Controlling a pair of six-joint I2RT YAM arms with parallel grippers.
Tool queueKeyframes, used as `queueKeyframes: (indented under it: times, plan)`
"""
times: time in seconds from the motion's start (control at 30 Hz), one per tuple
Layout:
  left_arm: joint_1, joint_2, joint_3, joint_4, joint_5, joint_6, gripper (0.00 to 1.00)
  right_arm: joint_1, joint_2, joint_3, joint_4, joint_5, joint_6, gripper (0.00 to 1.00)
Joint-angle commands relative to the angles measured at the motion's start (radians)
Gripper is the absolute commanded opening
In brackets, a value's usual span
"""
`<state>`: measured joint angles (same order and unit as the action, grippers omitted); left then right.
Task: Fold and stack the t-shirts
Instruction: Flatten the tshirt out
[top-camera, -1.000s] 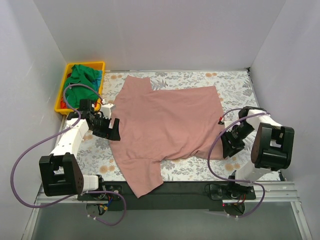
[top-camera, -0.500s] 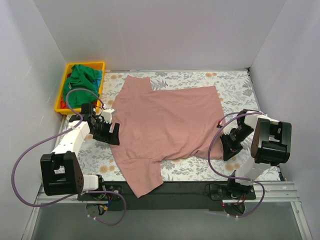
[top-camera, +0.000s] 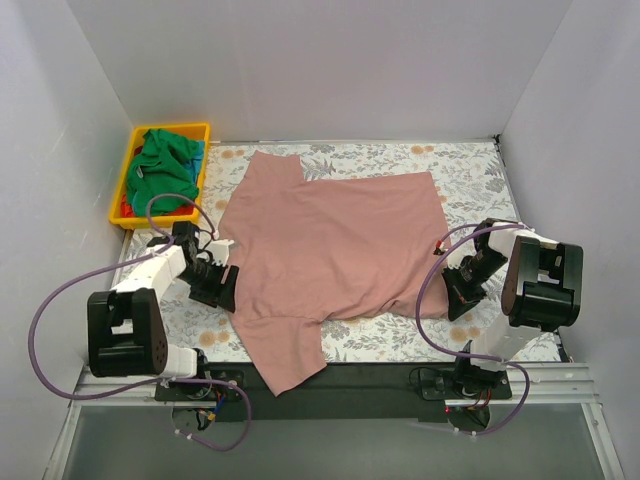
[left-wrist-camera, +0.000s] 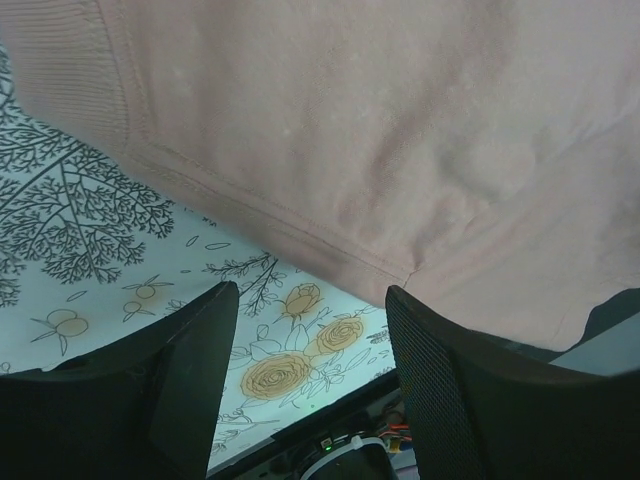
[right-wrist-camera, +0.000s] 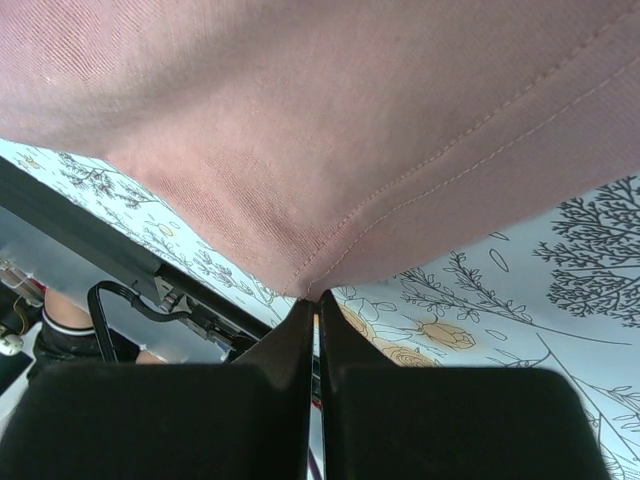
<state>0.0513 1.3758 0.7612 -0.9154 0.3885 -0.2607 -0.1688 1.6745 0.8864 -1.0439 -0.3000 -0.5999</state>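
A large dusty-pink t-shirt lies spread flat on the floral table cover, one sleeve hanging over the near edge. My left gripper stands open at the shirt's left edge. In the left wrist view the left gripper has only floral cover between its fingers, and the pink hem lies just past the tips. My right gripper is at the shirt's near right corner. The right wrist view shows the right gripper shut, pinching the corner of the pink t-shirt. A green t-shirt lies in the bin.
A yellow plastic bin at the back left holds the green shirt and some red fabric. The floral cover shows bare around the pink shirt. White walls close in the sides and back. A black rail runs along the near edge.
The left gripper has slid toward the near edge along the shirt's left side and its jaws have narrowed. The right gripper has closed on the shirt's corner.
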Motion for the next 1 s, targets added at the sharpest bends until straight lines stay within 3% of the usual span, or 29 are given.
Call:
queueKeyframes:
  times: [0.0, 0.2, 0.4, 0.53, 0.57, 0.63, 0.97]
  plan:
    - [-0.030, 0.023, 0.001, -0.017, -0.007, 0.014, 0.59, -0.001, -0.022, 0.014, -0.002, 0.010, -0.011, 0.01]
    - [-0.105, 0.051, 0.000, -0.016, -0.020, -0.002, 0.57, -0.001, -0.041, 0.020, -0.004, 0.019, -0.015, 0.01]
    - [-0.177, 0.080, -0.003, -0.004, -0.068, -0.035, 0.43, -0.001, -0.050, 0.019, 0.001, 0.021, -0.017, 0.01]
    - [-0.185, 0.108, -0.008, 0.007, -0.146, -0.075, 0.26, -0.001, -0.056, 0.023, 0.005, 0.038, -0.018, 0.01]
    - [-0.185, 0.112, -0.008, 0.007, -0.164, -0.083, 0.13, -0.003, -0.058, 0.029, 0.007, 0.045, -0.020, 0.01]
    - [-0.185, 0.115, -0.016, 0.012, -0.204, -0.084, 0.00, -0.005, -0.062, 0.040, 0.007, 0.070, -0.021, 0.01]
    - [-0.176, 0.078, 0.013, -0.030, -0.321, -0.037, 0.00, -0.005, -0.130, 0.074, -0.002, 0.248, -0.101, 0.01]
